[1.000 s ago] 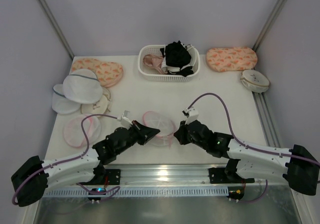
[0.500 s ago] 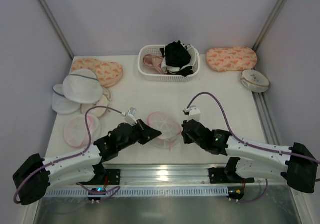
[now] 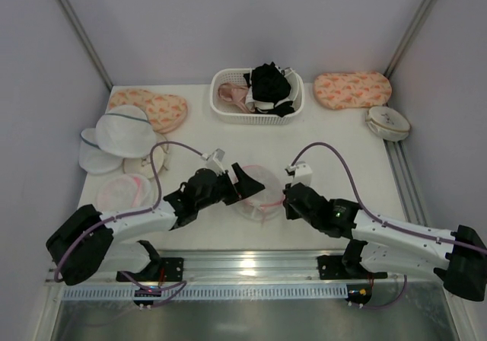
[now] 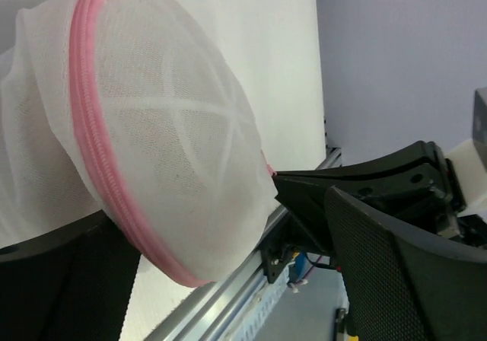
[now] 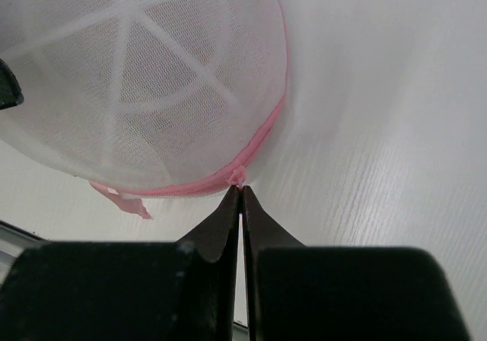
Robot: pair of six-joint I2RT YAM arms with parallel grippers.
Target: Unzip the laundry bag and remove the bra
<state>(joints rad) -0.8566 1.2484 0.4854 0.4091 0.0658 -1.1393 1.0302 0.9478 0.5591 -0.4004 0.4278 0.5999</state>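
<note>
Your right hand (image 5: 241, 192) is pinched shut on the pink zip pull (image 5: 237, 176) at the rim of the round white mesh laundry bag (image 4: 167, 143), tipped up near the white table's (image 5: 365, 90) front edge. Your left hand (image 3: 237, 183) gapes wide around the dome, gripping nothing. The zip looks closed and the bra isn't out, so nearly everything remains.

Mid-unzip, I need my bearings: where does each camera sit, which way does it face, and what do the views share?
Top external: above and behind the bases, looking down on the table; both arms, left tool and right tool show.
Left wrist: on the left arm, looking along its open fingers at the laundry bag; the right tool lies beyond.
Right wrist: on the right arm, looking along shut fingers pinching the zip pull.
Shared: all three show the bag's pink zip rim.
</note>
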